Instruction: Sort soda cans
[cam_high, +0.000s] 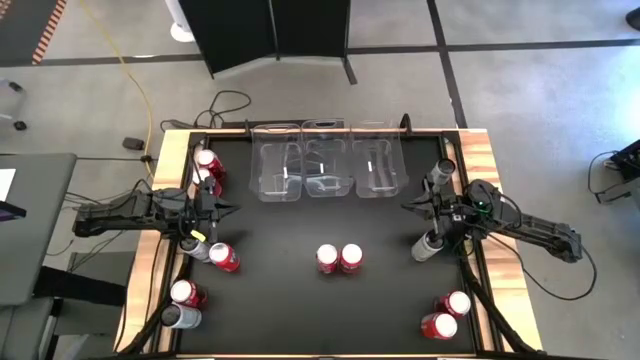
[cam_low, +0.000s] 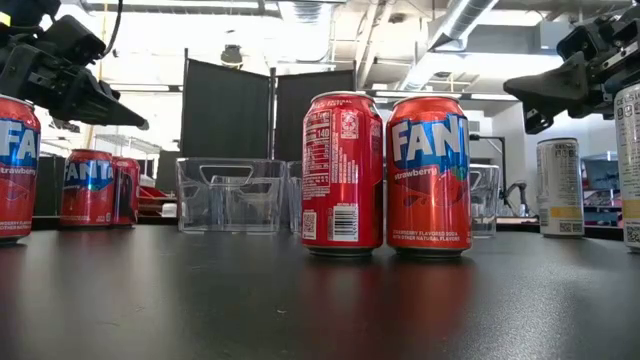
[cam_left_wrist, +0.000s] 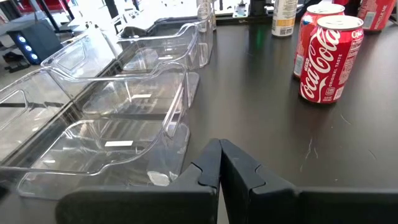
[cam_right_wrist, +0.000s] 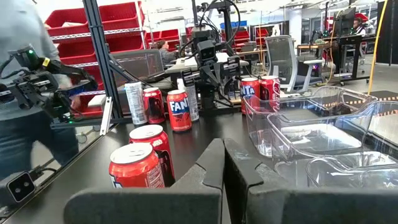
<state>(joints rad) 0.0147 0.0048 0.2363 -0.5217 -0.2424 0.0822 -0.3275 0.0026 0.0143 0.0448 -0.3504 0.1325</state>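
While no can is sitting in the clear bins (cam_high: 325, 170), both claws, left (cam_high: 232, 208) and right (cam_high: 407, 208), are hovering pinched together, empty; next, opening over the middle cans (cam_high: 339, 259)

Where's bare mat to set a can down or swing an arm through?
Bare mat lies between the clear bins and the centre can pair, and either side of that pair. Crowded: the left edge cans around the left gripper, and the right gripper beside silver cans.
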